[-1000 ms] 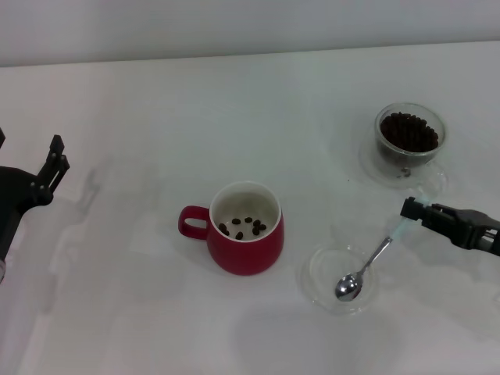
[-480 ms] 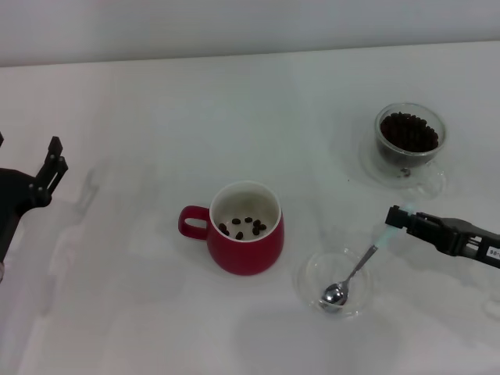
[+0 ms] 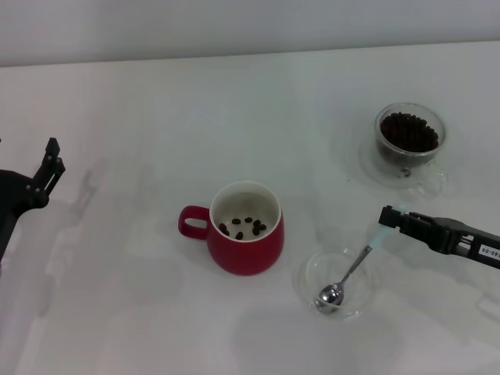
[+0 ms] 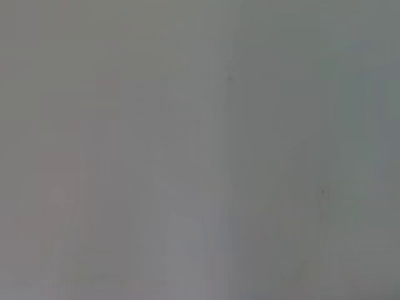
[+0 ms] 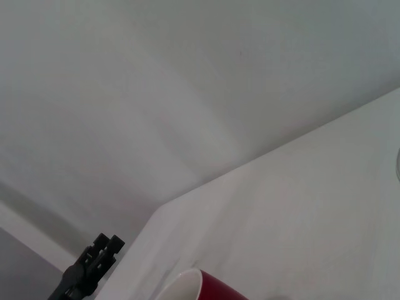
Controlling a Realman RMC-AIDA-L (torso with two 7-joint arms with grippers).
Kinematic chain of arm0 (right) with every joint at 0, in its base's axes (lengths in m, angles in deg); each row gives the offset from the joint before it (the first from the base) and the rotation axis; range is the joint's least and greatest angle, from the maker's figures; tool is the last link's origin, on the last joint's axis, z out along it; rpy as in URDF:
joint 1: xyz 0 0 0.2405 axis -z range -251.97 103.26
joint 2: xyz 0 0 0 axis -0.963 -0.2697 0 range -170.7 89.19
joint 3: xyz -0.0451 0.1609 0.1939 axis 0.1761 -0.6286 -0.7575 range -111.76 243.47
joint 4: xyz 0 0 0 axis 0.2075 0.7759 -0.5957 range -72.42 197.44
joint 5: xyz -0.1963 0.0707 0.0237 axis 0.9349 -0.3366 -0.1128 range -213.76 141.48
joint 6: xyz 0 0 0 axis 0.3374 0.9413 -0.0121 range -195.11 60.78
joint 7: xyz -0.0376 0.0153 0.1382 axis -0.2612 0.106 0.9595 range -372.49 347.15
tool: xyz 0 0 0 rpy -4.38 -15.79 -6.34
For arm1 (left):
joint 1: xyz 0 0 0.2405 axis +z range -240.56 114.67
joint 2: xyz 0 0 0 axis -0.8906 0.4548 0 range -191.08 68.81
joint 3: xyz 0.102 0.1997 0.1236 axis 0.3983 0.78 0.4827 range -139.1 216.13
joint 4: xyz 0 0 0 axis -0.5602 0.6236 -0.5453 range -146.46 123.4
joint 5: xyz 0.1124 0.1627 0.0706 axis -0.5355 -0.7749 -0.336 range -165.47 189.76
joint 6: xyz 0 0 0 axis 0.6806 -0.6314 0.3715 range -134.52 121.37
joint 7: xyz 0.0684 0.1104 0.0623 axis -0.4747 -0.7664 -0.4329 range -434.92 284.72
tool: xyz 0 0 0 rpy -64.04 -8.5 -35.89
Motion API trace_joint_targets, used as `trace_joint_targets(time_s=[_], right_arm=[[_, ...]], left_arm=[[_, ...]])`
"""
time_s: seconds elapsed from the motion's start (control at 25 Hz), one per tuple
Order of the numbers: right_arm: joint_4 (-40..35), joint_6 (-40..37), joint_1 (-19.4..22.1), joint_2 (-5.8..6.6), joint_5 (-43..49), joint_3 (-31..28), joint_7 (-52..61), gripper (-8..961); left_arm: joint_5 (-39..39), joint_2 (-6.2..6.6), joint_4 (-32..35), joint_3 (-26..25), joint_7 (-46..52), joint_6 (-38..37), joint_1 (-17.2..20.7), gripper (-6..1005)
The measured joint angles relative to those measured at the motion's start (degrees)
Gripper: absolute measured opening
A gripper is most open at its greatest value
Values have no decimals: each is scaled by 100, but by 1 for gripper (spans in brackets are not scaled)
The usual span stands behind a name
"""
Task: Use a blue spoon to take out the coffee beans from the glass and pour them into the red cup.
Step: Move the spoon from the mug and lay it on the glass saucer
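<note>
The blue spoon (image 3: 355,266) slants down from my right gripper (image 3: 388,216), which is shut on its pale blue handle; its metal bowl rests empty in a flat clear saucer (image 3: 308,273). Left of the saucer stands the red cup (image 3: 244,246), with a few coffee beans (image 3: 244,226) on its white bottom. The glass (image 3: 408,137), at the back right, holds a heap of dark beans. Part of the red cup's rim (image 5: 187,286) shows in the right wrist view. My left gripper (image 3: 48,168) hangs open at the far left edge, away from everything.
The white table (image 3: 156,101) runs back to a pale wall. My left gripper (image 5: 94,259) also appears far off in the right wrist view. The left wrist view is a blank grey surface.
My right gripper has shifted left and slightly lower with the spoon. The spoon's bowl slid left across the saucer and now rests in it. The left arm barely moved.
</note>
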Motion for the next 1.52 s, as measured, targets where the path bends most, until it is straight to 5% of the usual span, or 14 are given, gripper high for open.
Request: trace_joint_targets(time_s=[1.52], right_arm=[[136, -514, -187, 25, 61, 21, 19, 275]], left_arm=[[-9, 9, -18, 0, 0, -79, 68, 847]])
